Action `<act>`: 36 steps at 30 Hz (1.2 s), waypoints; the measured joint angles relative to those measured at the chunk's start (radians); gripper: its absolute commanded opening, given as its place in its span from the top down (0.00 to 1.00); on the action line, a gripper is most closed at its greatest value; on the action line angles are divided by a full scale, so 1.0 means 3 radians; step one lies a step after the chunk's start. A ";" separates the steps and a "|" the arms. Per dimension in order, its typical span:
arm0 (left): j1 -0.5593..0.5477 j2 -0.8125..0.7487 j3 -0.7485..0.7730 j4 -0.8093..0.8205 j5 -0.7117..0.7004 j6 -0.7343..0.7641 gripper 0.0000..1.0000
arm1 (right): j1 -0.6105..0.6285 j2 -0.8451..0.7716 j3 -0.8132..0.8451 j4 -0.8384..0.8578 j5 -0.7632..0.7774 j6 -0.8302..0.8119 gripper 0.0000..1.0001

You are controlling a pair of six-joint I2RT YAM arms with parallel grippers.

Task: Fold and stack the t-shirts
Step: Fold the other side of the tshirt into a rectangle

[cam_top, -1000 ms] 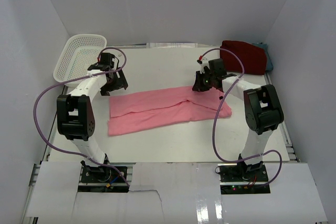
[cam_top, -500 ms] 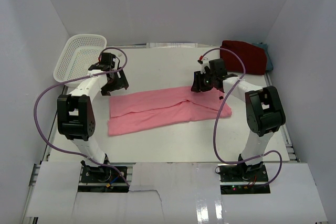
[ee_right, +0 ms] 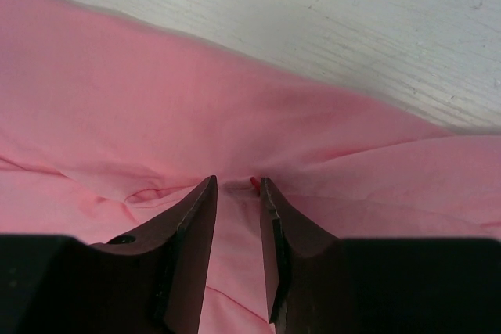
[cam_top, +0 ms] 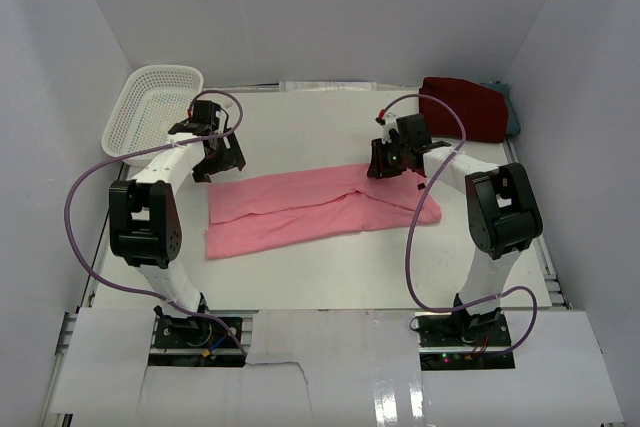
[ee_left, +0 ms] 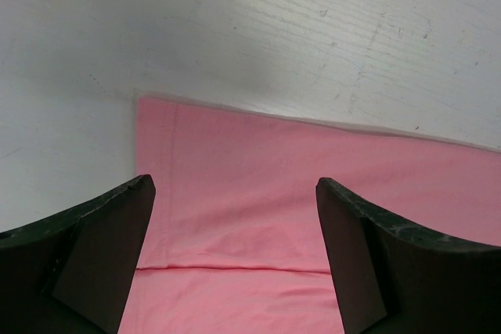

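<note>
Light pink t-shirt (cam_top: 300, 212) lies flat on the tabletop (cam_top: 300, 122), left claw (ee_left: 235, 185) spread wide above its corner, right claw (ee_right: 235, 182) nearly together on puckered pink cloth, pinching or not, cannot tell

Matt pink cloth t-shirt (cam_top: 300, 212), plastic basket (cam_top: 140, 107)

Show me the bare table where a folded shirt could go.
Two bare patches of table: the far strip between white basket and dark red t-shirt, and the near strip between pink t-shirt and the arm bases. Crowded: the middle band, with the pink t-shirt under left gripper and right gripper.
</note>
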 measured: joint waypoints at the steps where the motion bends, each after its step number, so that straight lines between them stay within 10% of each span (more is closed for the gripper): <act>1: -0.0001 0.0000 0.0000 0.0000 0.0001 0.0000 0.05 | 0.0000 0.0001 0.0000 -0.0008 0.0001 -0.0001 0.65; 10: -0.0004 0.0000 -0.0003 0.0001 0.0000 0.0000 0.05 | 0.0018 0.0036 0.0000 -0.0051 0.0046 -0.0022 0.92; 36: -0.0004 0.0000 -0.0078 0.0041 0.0003 0.0000 0.05 | 0.0195 -0.0771 -0.0657 -0.0092 -0.0182 0.0084 0.92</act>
